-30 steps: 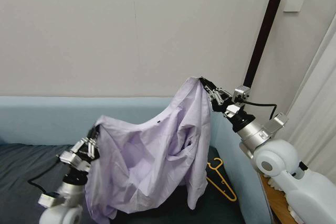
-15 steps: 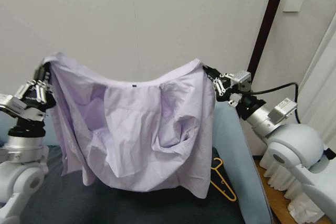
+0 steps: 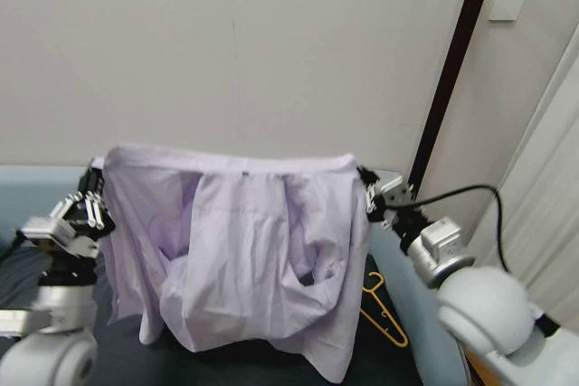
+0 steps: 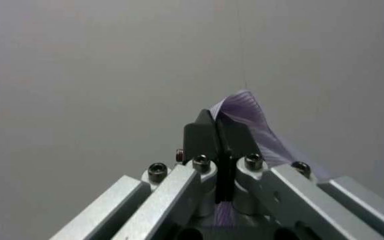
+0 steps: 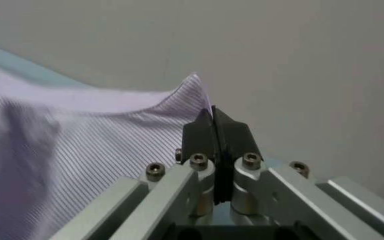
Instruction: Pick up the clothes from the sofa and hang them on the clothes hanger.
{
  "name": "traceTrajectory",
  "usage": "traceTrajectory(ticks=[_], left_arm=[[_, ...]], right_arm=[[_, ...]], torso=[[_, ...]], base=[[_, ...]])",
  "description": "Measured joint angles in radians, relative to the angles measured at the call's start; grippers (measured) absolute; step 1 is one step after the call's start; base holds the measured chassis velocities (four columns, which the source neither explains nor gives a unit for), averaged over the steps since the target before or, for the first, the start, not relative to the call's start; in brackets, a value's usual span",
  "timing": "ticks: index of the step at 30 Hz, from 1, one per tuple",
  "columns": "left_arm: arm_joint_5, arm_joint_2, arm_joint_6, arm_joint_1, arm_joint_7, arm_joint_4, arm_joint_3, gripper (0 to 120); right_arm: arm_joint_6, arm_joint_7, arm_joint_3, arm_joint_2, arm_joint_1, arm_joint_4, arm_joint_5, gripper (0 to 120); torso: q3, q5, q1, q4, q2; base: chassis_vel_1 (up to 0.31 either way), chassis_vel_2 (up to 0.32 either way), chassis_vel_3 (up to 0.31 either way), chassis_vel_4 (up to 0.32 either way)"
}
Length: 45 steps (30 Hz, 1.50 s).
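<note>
The shirt (image 3: 244,241) is up off the sofa (image 3: 36,189), its top corners pinched by the left gripper (image 3: 93,196) and the right gripper (image 3: 366,189); it is not yet hung.

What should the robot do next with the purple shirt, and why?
Probably lower the shirt onto the sofa, then take the yellow hanger. The left gripper and right gripper each pinch a top corner, so it hangs spread open above the sofa, not yet hung.

Lilac shirt (image 3: 244,250) stretched wide midair, top edge approx level; yellow hanger (image 3: 384,321) on sofa (image 3: 27,192) seat.
</note>
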Motion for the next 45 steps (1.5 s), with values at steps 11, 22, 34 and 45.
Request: traceTrajectory(ticks=[11,22,34,45], left_arm=[[0.001,-0.062,-0.048,0.0,0.066,0.077,0.018,0],[-0.02,-0.042,-0.053,-0.022,0.01,0.144,-0.021,0],[-0.009,-0.063,-0.071,-0.025,0.018,0.161,-0.004,0],[-0.007,-0.064,-0.072,-0.024,0.021,0.137,-0.006,0]], right_arm=[[0.181,-0.091,-0.035,0.218,-0.099,-0.154,0.264,0],[-0.19,0.095,0.06,0.232,-0.097,-0.295,0.483,39],[-0.224,-0.201,0.088,0.179,-0.032,-0.696,0.179,80],[-0.027,-0.495,0.106,0.281,0.165,-1.203,-0.078,100]], torso=[[0.0,-0.0001,0.0,0.0002,0.0],[0.0,0.0,0.0,0.0001,0.0],[0.0,0.0001,0.0,0.0002,0.0],[0.0,0.0002,0.0,0.0004,0.0]], base=[[0.0,0.0,0.0,0.0],[0.0,0.0,0.0,0.0],[0.0,0.0,0.0,0.0],[0.0,0.0,0.0,0.0]])
